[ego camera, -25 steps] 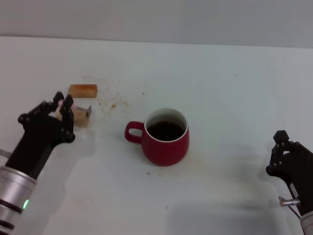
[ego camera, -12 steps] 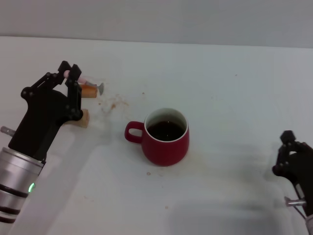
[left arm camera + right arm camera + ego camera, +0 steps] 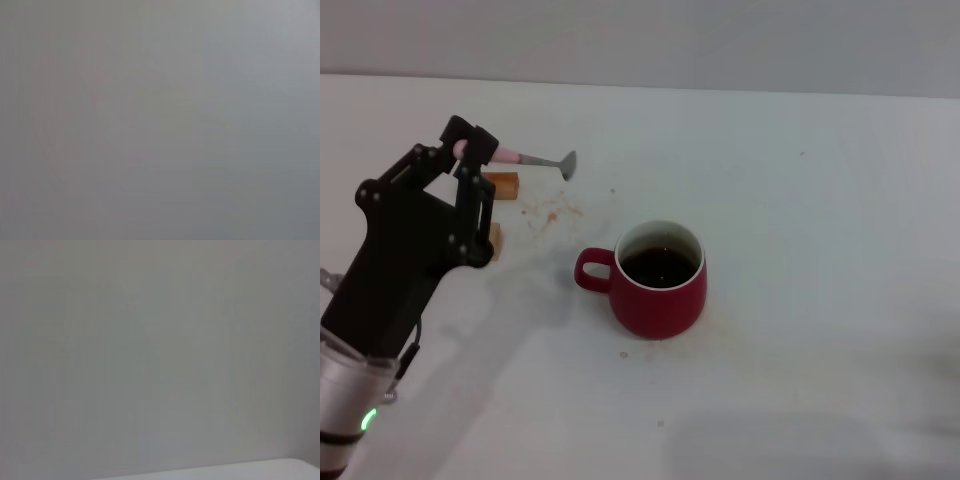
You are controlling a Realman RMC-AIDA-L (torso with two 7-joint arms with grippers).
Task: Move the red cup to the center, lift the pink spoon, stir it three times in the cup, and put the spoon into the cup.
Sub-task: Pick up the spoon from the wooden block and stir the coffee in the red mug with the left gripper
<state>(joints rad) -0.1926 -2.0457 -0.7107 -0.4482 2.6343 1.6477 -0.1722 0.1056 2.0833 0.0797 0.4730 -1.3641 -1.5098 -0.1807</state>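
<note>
Pink at the handle and grey at the bowl, the pink spoon (image 3: 525, 158) is up off the table, lying roughly level in the air with its long axis pointing from the left gripper (image 3: 468, 150) out toward the robot's right. The handle end is pinched between that gripper's fingers, which are closed tight on it; the bowl sticks out free. The red cup (image 3: 656, 278) stands on the white table (image 3: 800, 220) about in the middle of the work area, dark liquid inside, handle turned toward the robot's left. From the spoon's bowl the cup lies to the right and nearer the robot, and lower down, well apart from it. So, as I judge it, the next move needs the bowl carried across and over the rim, then tipped downward into the liquid. Behind the gripper two tan blocks (image 3: 501, 184) sit on the table beside some brown specks (image 3: 552, 212). The right gripper is nowhere to be seen, and both wrist views show only blank grey, save for a white table edge at the bottom of the right one.
</note>
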